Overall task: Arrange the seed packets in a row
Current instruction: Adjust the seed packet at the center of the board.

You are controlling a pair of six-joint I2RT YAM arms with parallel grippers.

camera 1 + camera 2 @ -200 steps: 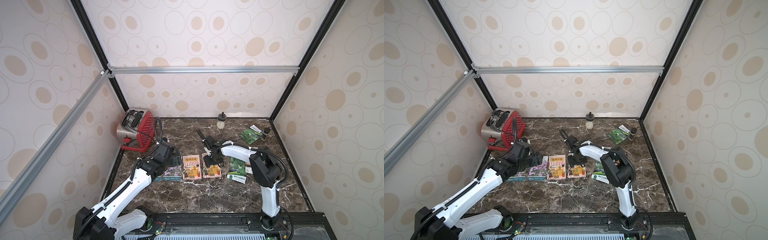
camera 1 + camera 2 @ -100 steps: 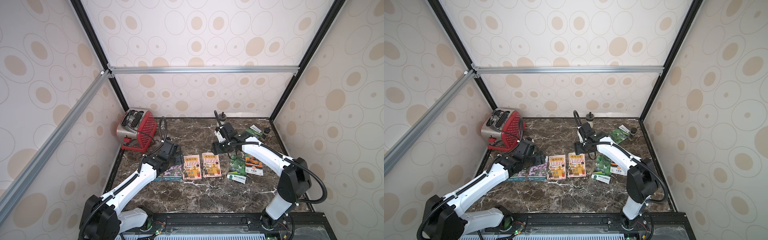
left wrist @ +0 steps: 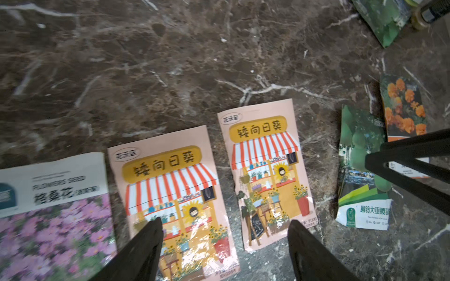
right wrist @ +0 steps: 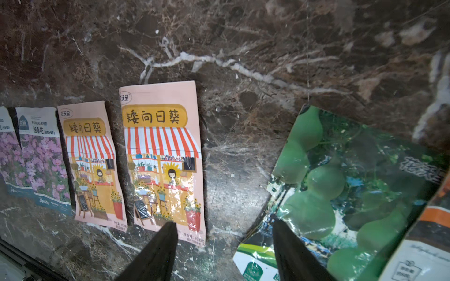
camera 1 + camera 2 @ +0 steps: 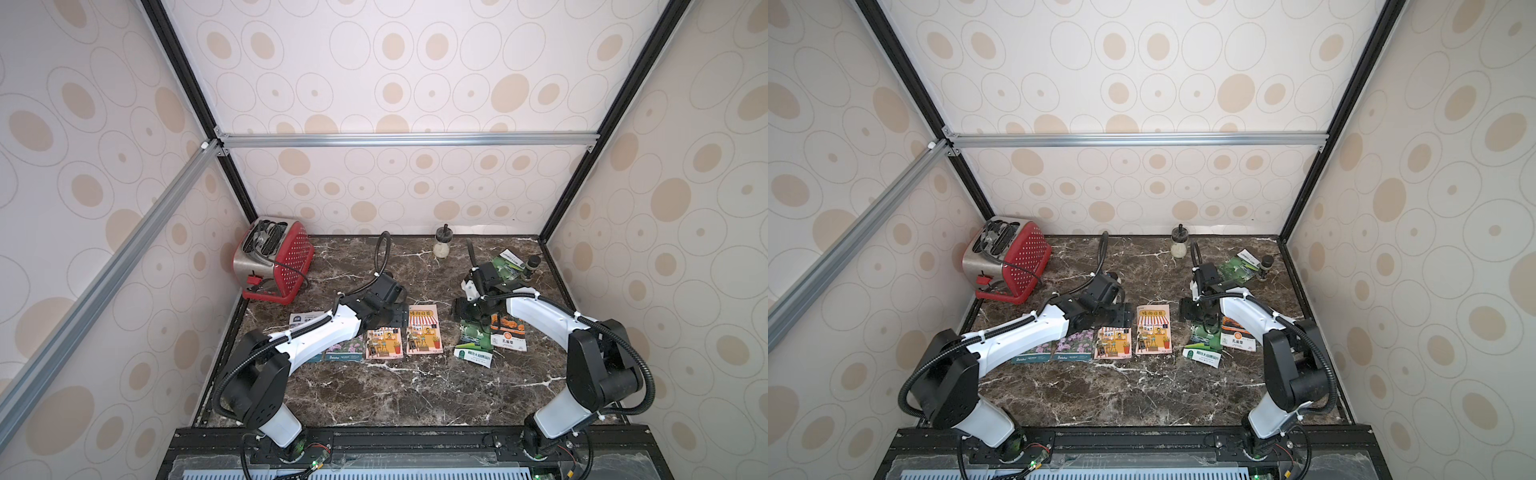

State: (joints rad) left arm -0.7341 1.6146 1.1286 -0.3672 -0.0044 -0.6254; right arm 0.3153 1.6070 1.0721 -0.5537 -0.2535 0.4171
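On marble top (image 5: 395, 395) | seed packets (image 5: 424, 334) glossy, flat | left gripper (image 3: 224, 222) wide, empty | right gripper (image 4: 224, 222) wide, empty

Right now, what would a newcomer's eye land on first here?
The red toaster in the back left corner stands out against the dark marble table. Next come the two pink shopfront packets lying side by side mid-table, beside purple-flower packets. To their right, a green packet and an orange-flower packet overlap, tilted out of line.
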